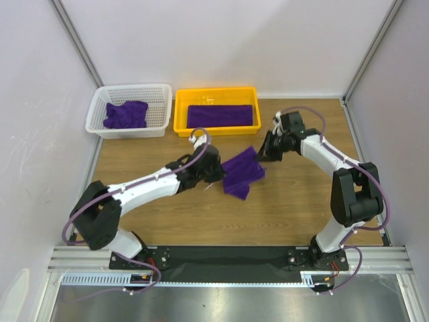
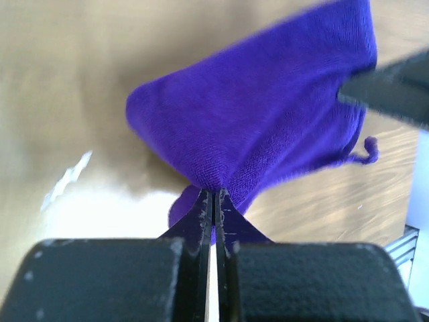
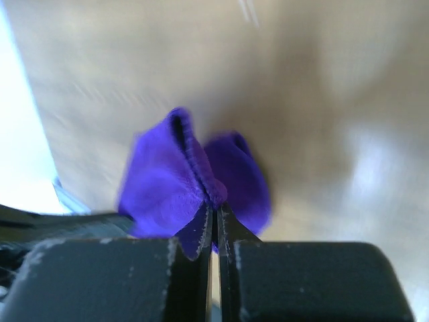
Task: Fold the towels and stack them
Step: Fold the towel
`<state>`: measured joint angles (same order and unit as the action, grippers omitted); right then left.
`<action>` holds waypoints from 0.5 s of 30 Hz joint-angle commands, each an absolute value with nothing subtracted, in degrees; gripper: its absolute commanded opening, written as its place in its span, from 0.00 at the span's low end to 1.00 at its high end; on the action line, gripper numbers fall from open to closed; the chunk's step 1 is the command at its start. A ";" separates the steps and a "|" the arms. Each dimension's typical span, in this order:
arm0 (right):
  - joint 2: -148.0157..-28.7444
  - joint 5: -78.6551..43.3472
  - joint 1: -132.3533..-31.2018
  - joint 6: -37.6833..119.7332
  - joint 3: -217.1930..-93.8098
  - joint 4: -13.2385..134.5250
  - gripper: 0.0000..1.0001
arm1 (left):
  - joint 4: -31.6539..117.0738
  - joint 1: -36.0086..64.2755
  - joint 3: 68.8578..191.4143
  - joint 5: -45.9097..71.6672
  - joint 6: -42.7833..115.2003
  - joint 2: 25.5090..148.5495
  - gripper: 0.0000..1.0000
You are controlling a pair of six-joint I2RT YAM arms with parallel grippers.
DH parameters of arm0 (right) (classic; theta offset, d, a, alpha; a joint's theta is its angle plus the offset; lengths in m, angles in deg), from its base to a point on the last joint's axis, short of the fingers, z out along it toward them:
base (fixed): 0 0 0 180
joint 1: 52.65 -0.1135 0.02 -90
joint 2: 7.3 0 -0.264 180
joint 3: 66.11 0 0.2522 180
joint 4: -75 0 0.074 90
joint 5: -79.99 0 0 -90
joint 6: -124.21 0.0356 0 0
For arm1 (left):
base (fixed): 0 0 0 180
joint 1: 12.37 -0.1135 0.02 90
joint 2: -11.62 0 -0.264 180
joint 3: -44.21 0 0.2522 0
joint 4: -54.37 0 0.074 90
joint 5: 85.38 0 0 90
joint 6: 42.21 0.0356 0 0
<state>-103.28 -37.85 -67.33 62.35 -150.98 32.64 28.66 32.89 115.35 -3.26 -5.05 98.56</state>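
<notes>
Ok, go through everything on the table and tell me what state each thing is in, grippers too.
held towel: bunched, not folded flat, pinched at two ends.
left gripper: shut on held towel.
right gripper: shut on held towel, at the opposite end.
tray towel: folded, lying flat in the yellow tray.
basket towel: crumpled, unfolded, in the white basket.

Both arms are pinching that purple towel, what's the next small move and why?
Probably open the left gripper and right gripper to release the deep purple terry towel. Both are shut on it, yet it hangs bunched between them over the wooden table, too slack to fold neatly.
</notes>
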 commanded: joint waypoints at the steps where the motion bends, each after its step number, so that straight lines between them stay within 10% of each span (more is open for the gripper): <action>1: -100.29 -37.88 -68.38 61.02 -145.62 34.08 0.00 | 27.07 34.56 108.70 -7.51 -14.34 91.18 0.00; 15: -98.35 -34.81 -82.79 67.87 -131.73 40.24 0.00 | 19.43 44.24 84.26 -12.08 -29.55 76.50 0.00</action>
<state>-100.38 -39.38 -82.04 66.35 -132.14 37.25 27.20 43.99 87.57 -8.42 -25.79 80.83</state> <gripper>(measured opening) 0.026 0.011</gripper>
